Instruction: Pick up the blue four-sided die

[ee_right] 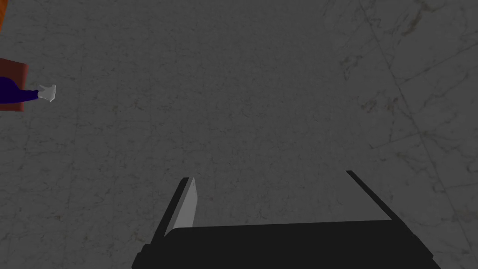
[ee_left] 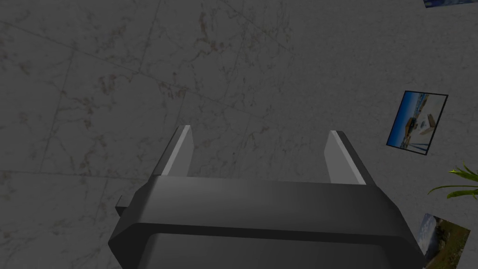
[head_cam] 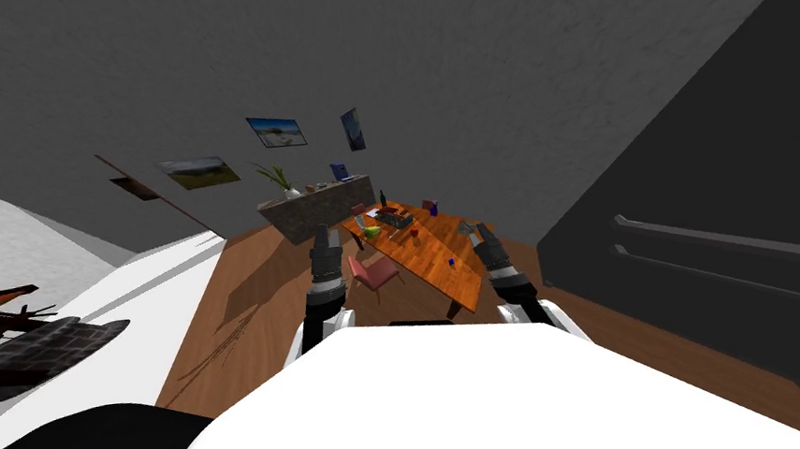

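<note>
The bench [head_cam: 432,277] ahead carries the blue die [head_cam: 450,262], well apart from the left hand [ee_left: 259,140] and right hand [ee_right: 270,180], both open, so the step looks like the approach, and the robot must next close in.

Both forearms reach forward and upward in front of the torso, roughly parallel and well apart, the wrists in line with them. The left gripper [head_cam: 322,233] points straight ahead, its two light grey fingers [ee_left: 179,150] standing wide apart. The right gripper [head_cam: 474,227] is held at about the same height, angled slightly inward toward the left one, its fingers [ee_right: 187,205] likewise spread wide.
</note>
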Motion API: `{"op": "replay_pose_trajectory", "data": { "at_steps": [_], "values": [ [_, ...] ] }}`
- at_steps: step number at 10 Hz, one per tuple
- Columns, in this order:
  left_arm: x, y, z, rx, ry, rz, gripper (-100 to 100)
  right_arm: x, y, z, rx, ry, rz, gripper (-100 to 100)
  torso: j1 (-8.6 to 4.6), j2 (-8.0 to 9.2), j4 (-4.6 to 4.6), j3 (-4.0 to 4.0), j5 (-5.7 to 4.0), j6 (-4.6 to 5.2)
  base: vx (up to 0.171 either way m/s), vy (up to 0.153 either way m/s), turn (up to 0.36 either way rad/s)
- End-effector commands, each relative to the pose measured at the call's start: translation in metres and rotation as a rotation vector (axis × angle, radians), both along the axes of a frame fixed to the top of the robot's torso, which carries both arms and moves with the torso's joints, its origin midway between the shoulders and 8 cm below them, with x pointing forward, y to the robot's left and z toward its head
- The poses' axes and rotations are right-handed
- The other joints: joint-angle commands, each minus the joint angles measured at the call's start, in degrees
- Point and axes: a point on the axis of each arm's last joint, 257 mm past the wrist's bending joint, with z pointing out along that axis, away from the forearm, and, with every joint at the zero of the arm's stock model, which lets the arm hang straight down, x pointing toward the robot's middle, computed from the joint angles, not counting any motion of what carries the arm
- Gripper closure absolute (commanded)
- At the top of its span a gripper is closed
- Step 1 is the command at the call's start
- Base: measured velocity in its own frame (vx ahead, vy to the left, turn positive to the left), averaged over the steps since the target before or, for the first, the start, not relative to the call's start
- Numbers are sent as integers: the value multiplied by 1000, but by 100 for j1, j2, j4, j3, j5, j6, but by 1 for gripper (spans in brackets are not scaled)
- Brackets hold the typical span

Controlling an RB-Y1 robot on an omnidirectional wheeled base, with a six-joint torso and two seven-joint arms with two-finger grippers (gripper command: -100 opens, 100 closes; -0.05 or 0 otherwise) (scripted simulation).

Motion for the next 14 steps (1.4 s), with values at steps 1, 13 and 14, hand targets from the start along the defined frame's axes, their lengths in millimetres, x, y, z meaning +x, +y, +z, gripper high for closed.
{"op": "replay_pose_trajectory", "data": {
  "at_steps": [1,13,14],
  "values": [
    [0,0,0,0,0,0,0,3,0,-12,-5,22,-2,-100,0,0,0,0,0,0,-5,-12,8],
    [0,0,0,0,0,0,0,-1,-25,-225,-244,499,-8,-100,1,-12,-2,-7,1,4,-7,-18,214],
    [0,0,0,0,0,0,0,-7,-30,-248,-292,552,-4,-100,4,-11,-2,-6,1,5,7,-4,278]
  ]
}}
